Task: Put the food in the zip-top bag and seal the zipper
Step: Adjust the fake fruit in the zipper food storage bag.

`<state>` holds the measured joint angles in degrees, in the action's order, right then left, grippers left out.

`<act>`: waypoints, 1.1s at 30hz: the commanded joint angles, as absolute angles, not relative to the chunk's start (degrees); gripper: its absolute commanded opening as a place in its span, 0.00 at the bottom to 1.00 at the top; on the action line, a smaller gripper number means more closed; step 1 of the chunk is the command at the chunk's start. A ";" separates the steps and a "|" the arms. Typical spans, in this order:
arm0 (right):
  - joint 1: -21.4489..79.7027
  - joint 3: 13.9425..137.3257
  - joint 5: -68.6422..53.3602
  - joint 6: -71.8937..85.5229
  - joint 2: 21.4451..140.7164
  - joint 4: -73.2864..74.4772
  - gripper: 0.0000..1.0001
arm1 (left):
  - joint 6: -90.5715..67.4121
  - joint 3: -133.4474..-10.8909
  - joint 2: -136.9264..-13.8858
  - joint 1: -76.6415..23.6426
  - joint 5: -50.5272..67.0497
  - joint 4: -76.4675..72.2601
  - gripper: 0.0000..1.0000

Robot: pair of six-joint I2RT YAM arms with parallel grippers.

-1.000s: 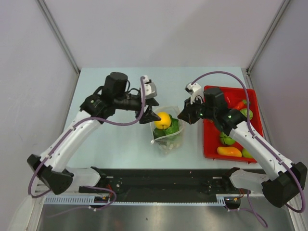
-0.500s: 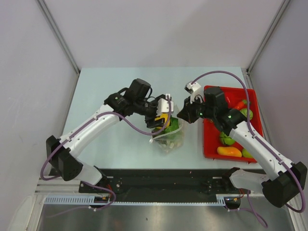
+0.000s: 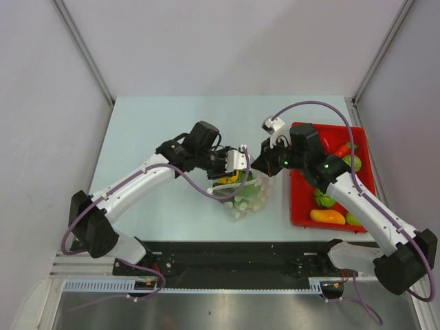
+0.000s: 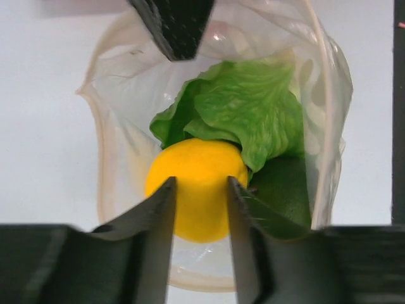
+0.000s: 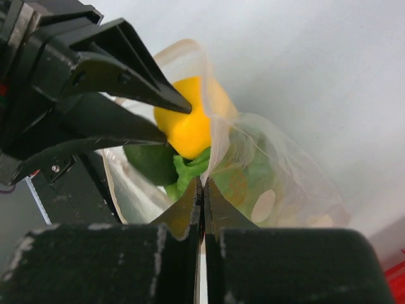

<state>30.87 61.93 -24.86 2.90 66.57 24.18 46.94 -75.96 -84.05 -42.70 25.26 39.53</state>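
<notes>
Seeing yellow fruit (image 4: 197,190) dead ahead of my parted left jaws, inside zip-top bag (image 4: 117,126); right jaws pinch its rim.

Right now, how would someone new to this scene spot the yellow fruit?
Find the clear dotted plastic bag, open, on the pale table beside the red tray. In its mouth, beside the green lettuce leaf, sits the round yellow fruit: the only yellow piece in the bag.

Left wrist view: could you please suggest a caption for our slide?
Left tool, open, over a yellow fruit beside lettuce inside the clear bag.
</notes>
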 commanded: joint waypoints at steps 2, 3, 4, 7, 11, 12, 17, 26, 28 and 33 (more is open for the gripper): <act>30.76 62.84 -26.19 1.67 67.06 21.09 0.00 | 44.48 -75.32 -83.50 -43.15 27.23 33.31 0.26; 30.67 62.93 -26.28 1.58 67.32 21.01 0.00 | 43.60 -75.32 -83.41 -43.15 28.20 33.31 0.22; 30.59 62.84 -26.45 1.58 67.50 21.01 0.00 | 43.16 -75.24 -83.32 -43.15 28.91 33.31 0.19; 30.06 62.93 -26.98 1.49 67.76 20.57 0.00 | 42.10 -75.15 -82.79 -43.15 31.02 34.10 0.13; 29.62 62.93 -27.42 1.23 67.59 20.57 0.00 | 45.60 -74.45 -81.65 -42.81 28.57 36.47 0.56; 29.45 62.93 -27.60 1.23 67.50 20.48 0.00 | 46.66 -74.27 -81.48 -42.63 27.96 37.08 0.60; 29.44 62.49 -29.44 0.18 67.15 20.30 0.00 | 54.03 -75.49 -83.14 -42.28 26.11 40.51 0.78; 29.80 62.14 -31.55 -2.46 66.88 19.60 0.00 | 61.16 -80.15 -89.11 -42.28 26.72 45.17 0.82; 29.97 62.14 -31.64 -2.55 67.15 19.25 0.00 | 61.96 -80.68 -89.65 -42.36 26.98 45.87 0.75; 29.71 62.05 -31.73 -2.37 67.41 18.02 0.00 | 62.76 -82.61 -88.78 -42.36 29.44 48.69 0.40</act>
<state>29.78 61.73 -30.52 -1.41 67.85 22.59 59.88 -79.26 -90.15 -42.46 25.91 45.25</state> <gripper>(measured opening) 0.010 0.550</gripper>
